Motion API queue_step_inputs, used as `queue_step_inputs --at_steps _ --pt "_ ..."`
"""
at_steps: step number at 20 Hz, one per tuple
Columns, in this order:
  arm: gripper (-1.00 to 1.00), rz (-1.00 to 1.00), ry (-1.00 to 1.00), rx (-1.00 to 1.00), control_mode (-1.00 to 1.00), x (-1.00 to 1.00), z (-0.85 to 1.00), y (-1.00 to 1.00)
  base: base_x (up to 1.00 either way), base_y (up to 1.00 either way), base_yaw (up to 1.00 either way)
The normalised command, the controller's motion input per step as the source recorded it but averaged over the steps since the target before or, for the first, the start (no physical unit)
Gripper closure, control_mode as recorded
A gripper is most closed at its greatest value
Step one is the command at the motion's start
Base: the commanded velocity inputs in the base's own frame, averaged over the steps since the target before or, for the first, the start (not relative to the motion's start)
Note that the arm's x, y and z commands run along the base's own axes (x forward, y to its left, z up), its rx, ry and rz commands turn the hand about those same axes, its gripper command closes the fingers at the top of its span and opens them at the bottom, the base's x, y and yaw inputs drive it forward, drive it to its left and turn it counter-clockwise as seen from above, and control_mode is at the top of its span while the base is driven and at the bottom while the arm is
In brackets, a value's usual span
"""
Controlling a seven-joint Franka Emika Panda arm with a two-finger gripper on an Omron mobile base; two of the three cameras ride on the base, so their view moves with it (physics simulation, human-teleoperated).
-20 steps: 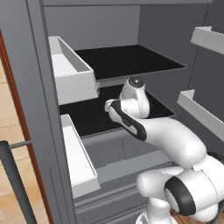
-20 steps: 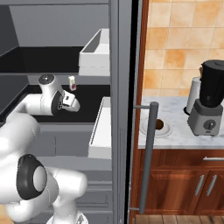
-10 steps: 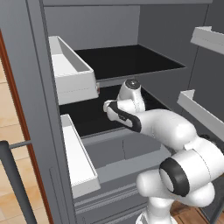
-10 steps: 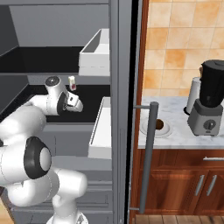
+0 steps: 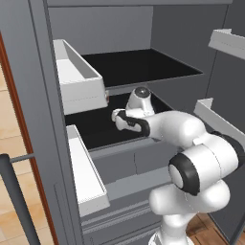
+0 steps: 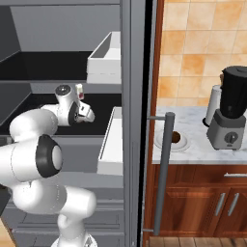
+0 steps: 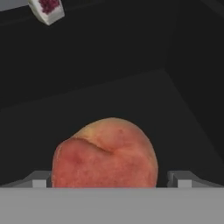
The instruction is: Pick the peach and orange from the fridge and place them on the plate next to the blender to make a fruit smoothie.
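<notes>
In the hand view the peach (image 7: pixel 105 153), pinkish-red with tan patches, lies on the black fridge shelf right in front of my gripper (image 7: pixel 109 180). It sits between the two fingertips (image 7: pixel 40 180), with a small gap on the right side, so the gripper is open around it. In the base views my hand (image 5: pixel 122 117) (image 6: pixel 86 113) reaches into the middle shelf of the fridge (image 5: pixel 139 67). A small dark-brown round item (image 6: pixel 176 137) rests on the white plate (image 6: pixel 185 144) on the counter, left of the blender (image 6: pixel 233 112).
White door bins (image 5: pixel 76 81) (image 6: pixel 107 58) flank the shelves. A small white carton with a red label (image 7: pixel 47 8) (image 6: pixel 78 91) stands farther back on the shelf. The grey bar handle (image 6: pixel 161 183) hangs in front of the plate. A white cylinder (image 6: pixel 212 103) stands behind the blender.
The arm has stretched deeper into the middle shelf, and the hand has shifted slightly inward. The dark-brown item, plate and blender have not moved.
</notes>
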Motion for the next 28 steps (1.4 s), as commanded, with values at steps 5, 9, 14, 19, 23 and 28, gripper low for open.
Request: queue_step_inputs --at_steps 5,9,14,19,23,28 --pt "1.00 0.00 0.00 0.00 -1.00 0.26 -0.18 0.00 0.00 0.00 0.00" --pt "1.00 0.00 0.00 0.00 -1.00 0.01 -0.43 0.00 0.00 0.00 0.00" --pt "1.00 0.00 0.00 0.00 -1.00 0.00 -0.34 0.00 0.00 0.00 0.00" --pt "1.00 0.01 0.00 0.00 -1.00 -0.06 0.00 0.00 0.00 0.00 0.00" --pt "1.00 0.00 -0.05 0.00 -1.00 -0.32 -0.14 0.00 0.00 0.00 0.00" --pt "1.00 0.00 -0.12 0.01 -1.00 -0.43 0.00 0.00 0.00 0.00 0.00"
